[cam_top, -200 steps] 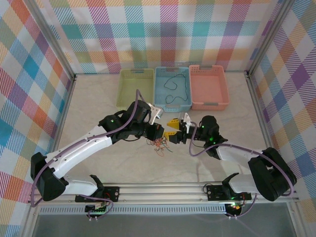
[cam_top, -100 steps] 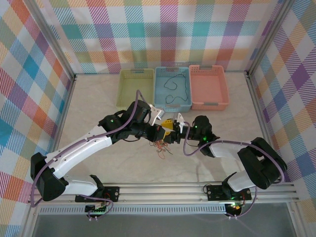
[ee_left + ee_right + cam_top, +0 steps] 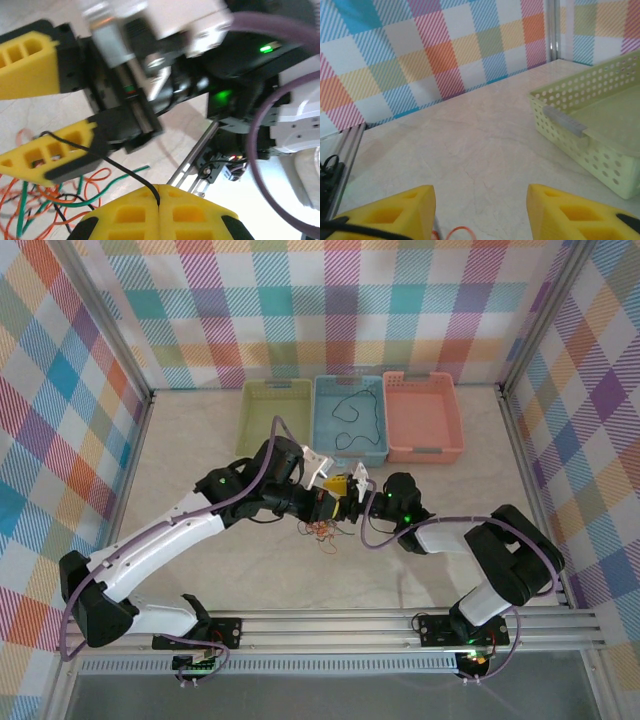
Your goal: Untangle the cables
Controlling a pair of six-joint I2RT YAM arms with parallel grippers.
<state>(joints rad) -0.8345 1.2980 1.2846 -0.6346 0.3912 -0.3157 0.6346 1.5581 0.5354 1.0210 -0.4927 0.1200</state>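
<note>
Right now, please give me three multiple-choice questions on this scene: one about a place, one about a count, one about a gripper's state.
1. Where does the lone black cable lie, apart from the tangle? A) green basket B) pink basket C) blue basket
2. How many baskets stand in the row? A) three B) two C) four
3. How is the left gripper? A) wide open B) shut on a black strand C) shut on a basket rim

Key: 1 C, it loops inside that basket. 2 A, the green basket, the blue one and the pink basket stand side by side. 3 B, its fingers meet on the strand.
</note>
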